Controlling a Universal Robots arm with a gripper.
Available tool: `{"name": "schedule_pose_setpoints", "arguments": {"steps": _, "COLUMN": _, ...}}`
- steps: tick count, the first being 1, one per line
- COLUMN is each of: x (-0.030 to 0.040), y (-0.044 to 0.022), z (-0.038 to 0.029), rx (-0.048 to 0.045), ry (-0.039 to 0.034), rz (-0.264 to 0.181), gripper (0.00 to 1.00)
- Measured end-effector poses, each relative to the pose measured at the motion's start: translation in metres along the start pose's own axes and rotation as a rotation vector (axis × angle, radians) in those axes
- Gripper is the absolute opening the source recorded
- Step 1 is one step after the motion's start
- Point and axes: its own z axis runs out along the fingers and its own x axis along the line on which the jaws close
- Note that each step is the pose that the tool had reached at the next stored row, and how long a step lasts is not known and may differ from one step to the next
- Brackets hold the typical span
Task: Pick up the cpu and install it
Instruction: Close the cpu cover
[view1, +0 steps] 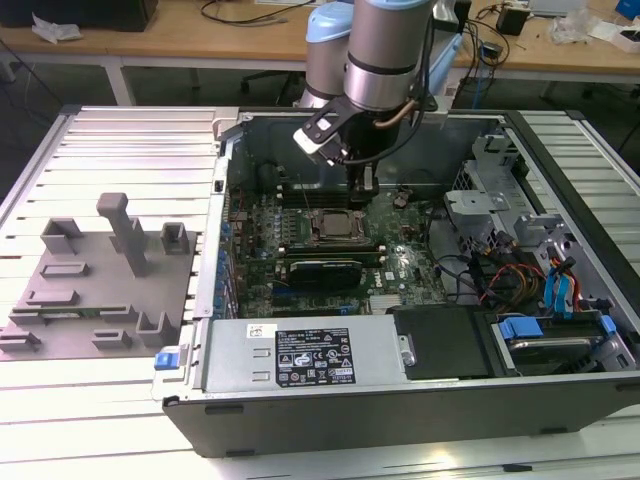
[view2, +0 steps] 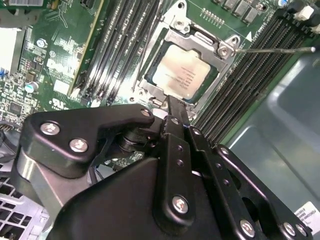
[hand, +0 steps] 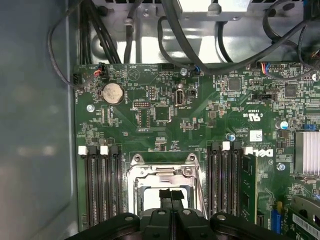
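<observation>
Slatted metal table (view1: 120, 130), wooden benches behind. Open PC case (view1: 400, 420) over its middle and towards the exterior view's right edge; grey fixture tray (view1: 90, 320) near the exterior view's left edge, apart from the case. Power supply (view1: 310, 355) along the case's near wall. Motherboard (view1: 400, 260) flat on the case floor.

cpu (view1: 336, 228) seated in socket frame (view2: 175, 30) mid-board, silver top up, between two banks of memory slots (hand: 100, 185). Looks level in the second wrist view (view2: 184, 72), with metal frame on all sides. Thin lever rod (view2: 275, 49) running out from one frame corner.

Gripper (view1: 366, 188) on arm (view1: 385, 50) low over the board, tips above one edge of the socket frame, just beside the cpu; contact with the frame: cannot tell. Fingers (hand: 165, 197) clenched tip to tip, nothing between them.
</observation>
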Motion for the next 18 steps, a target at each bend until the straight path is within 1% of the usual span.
{"name": "schedule_pose_setpoints", "arguments": {"steps": 2, "x": -0.0036, "y": -0.0014, "z": 0.0017, "rx": -0.0023, "ry": 0.0011, "rz": -0.005, "gripper": 0.11}}
{"name": "schedule_pose_setpoints", "arguments": {"steps": 4, "x": -0.0048, "y": -0.0032, "z": 0.0028, "rx": -0.0038, "ry": 0.0019, "rz": -0.008, "gripper": 0.11}}
{"name": "schedule_pose_setpoints", "arguments": {"steps": 8, "x": -0.0056, "y": -0.0078, "z": 0.0045, "rx": -0.0067, "ry": 0.0027, "rz": -0.012, "gripper": 0.11}}
{"name": "schedule_pose_setpoints", "arguments": {"steps": 10, "x": -0.0056, "y": -0.0108, "z": 0.0057, "rx": -0.0087, "ry": 0.0038, "rz": -0.015, "gripper": 0.11}}
{"name": "schedule_pose_setpoints", "arguments": {"steps": 11, "x": -0.0058, "y": -0.0139, "z": 0.0065, "rx": -0.0103, "ry": 0.0050, "rz": -0.018, "gripper": 0.11}}
{"name": "schedule_pose_setpoints", "arguments": {"steps": 12, "x": -0.0057, "y": -0.0151, "z": 0.0068, "rx": -0.0110, "ry": 0.0053, "rz": -0.020, "gripper": 0.11}}
{"name": "schedule_pose_setpoints", "arguments": {"steps": 14, "x": -0.0057, "y": -0.0151, "z": 0.0068, "rx": -0.0111, "ry": 0.0053, "rz": -0.026, "gripper": 0.11}}
{"name": "schedule_pose_setpoints", "arguments": {"steps": 18, "x": -0.0057, "y": -0.0154, "z": 0.0069, "rx": -0.0112, "ry": 0.0050, "rz": -0.053, "gripper": 0.11}}
